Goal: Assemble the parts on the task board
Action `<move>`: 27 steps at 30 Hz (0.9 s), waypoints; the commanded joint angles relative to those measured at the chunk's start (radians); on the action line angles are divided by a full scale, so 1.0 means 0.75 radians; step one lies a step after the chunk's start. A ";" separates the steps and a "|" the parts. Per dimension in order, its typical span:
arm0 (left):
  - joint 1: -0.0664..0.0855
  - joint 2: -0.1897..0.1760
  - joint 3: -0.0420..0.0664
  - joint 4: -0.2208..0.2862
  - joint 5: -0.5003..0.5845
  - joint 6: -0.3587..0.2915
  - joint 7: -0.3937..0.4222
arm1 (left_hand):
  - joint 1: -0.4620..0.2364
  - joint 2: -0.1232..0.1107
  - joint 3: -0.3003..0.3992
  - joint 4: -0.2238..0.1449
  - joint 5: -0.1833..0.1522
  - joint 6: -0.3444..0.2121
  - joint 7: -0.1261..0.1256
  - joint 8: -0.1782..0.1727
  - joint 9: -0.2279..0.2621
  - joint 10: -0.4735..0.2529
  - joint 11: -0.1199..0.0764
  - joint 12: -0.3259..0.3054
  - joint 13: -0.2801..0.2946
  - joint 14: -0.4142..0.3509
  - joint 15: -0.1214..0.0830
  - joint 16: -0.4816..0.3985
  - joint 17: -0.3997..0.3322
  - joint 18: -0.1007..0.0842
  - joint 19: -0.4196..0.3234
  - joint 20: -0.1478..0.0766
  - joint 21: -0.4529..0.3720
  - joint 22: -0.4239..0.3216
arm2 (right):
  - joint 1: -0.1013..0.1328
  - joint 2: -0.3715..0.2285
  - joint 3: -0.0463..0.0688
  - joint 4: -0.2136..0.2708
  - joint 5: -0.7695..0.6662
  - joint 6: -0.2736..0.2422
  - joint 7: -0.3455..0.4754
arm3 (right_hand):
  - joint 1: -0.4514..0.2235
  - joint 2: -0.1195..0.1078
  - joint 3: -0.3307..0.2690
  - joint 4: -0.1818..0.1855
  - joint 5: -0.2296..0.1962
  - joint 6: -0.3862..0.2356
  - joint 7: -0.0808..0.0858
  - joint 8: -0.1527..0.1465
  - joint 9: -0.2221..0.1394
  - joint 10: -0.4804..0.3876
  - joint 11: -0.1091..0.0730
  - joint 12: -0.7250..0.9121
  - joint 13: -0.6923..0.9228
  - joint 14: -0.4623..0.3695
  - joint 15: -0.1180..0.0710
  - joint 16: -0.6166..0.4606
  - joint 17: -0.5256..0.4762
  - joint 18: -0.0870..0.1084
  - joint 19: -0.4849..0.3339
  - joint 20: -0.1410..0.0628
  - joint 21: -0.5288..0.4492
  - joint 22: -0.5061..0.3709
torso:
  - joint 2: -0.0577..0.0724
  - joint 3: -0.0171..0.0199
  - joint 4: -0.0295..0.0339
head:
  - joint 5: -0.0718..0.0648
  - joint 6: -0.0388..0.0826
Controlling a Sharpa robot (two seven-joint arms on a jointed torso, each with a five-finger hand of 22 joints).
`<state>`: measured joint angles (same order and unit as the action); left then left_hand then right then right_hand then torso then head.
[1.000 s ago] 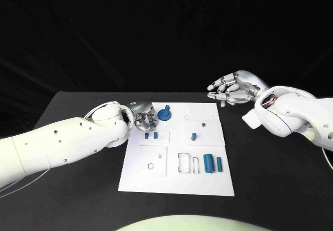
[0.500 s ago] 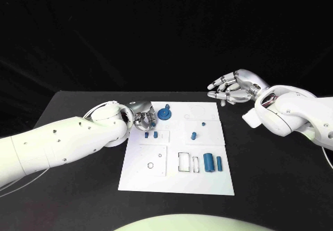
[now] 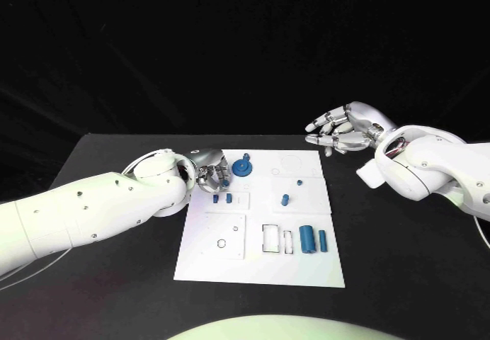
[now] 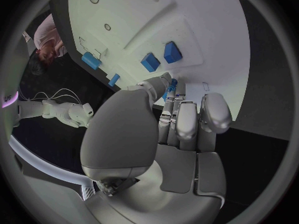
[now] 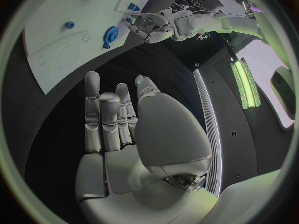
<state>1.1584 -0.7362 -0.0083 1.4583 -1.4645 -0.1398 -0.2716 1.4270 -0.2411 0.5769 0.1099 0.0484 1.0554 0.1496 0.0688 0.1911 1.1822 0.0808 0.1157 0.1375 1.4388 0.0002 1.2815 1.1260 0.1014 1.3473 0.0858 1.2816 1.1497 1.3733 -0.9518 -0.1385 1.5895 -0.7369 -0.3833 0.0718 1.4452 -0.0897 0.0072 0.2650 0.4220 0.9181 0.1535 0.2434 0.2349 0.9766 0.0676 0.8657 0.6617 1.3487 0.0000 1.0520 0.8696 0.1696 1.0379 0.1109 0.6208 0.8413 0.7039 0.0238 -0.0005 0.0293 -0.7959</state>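
On the black surface (image 3: pixel 408 255), blue parts (image 3: pixel 306 239) lie on the white task board (image 3: pixel 260 265). At its far left edge the left hand (image 3: pixel 212 173) pinches a small blue piece (image 4: pixel 171 84), mostly hidden by fingers. Beyond, the right hand (image 3: pixel 345 129) hovers empty, fingers loosely spread.

A black table (image 3: pixel 408 241) (matte) under the board.

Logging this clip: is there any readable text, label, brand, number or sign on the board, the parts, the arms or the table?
None can be read.
Task board: outlines and holes, no lettering that I can make out.
Blue parts: plain.
Left hand, right hand and the table: no marks legible.
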 commanded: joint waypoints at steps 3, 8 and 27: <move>-0.001 -0.002 0.001 0.008 0.006 -0.014 0.020 | 0.014 -0.006 0.003 -0.010 0.000 -0.001 0.003 -0.003 -0.002 0.013 0.004 -0.004 0.002 0.002 0.006 -0.001 0.001 -0.008 0.003 0.011 0.004 0.005 | -0.001 0.000 0.000 0.000 -0.012 0.007 0.012 | 0.004 0.003 0.004 0.005 0.008 -0.010 -0.003 0.007 0.002 -0.008 0.001 0.006 -0.002 -0.002 -0.001 -0.009 -0.001 0.017 0.006 0.000 -0.006 -0.002 | 0.000 0.0005 0.0004 | 0.001 0.000; -0.002 -0.004 0.001 0.010 0.006 -0.020 0.019 | 0.016 -0.006 0.003 -0.012 0.000 0.000 0.003 -0.003 -0.003 0.017 0.004 -0.002 0.003 0.003 0.005 0.001 0.003 -0.009 0.004 0.011 0.005 0.006 | -0.001 0.001 0.000 -0.002 -0.012 0.008 0.011 | 0.004 0.003 0.004 0.005 0.008 -0.010 -0.003 0.007 0.002 -0.008 0.001 0.006 -0.002 -0.002 -0.001 -0.009 -0.001 0.017 0.006 0.000 -0.006 -0.002 | 0.000 0.0003 0.0007 | 0.000 0.000; -0.002 -0.022 0.001 -0.002 0.010 -0.022 0.003 | 0.010 -0.013 0.003 -0.011 0.000 -0.041 0.005 -0.013 -0.021 0.001 0.008 -0.014 0.003 0.000 0.009 -0.003 -0.008 -0.007 -0.002 0.013 -0.001 -0.002 | -0.001 0.003 0.000 -0.008 -0.045 0.041 -0.020 | 0.020 0.004 0.021 0.011 0.009 -0.020 0.002 0.014 0.002 -0.044 0.007 -0.075 -0.073 -0.031 0.006 -0.062 -0.047 0.016 0.003 0.004 -0.032 -0.010 | -0.001 -0.0005 -0.0001 | 0.001 0.005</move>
<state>1.1568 -0.7508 -0.0082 1.4562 -1.4629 -0.1455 -0.2717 1.4326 -0.2461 0.5797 0.1071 0.0484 1.0318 0.1537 0.0650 0.1776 1.1859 0.0844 0.1083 0.1400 1.4389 0.0002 1.2815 1.1210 0.1013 1.3472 0.0929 1.2816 1.1496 1.3729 -0.9506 -0.1385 1.5848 -0.7399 -0.3805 0.0684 1.4510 -0.0840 0.0171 0.2749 0.4261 0.9084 0.1553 0.2511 0.2349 0.9474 0.0740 0.8239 0.6201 1.3304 0.0035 1.0124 0.8390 0.1696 1.0378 0.1109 0.6008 0.8351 0.7040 0.0238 -0.0006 0.0308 -0.7935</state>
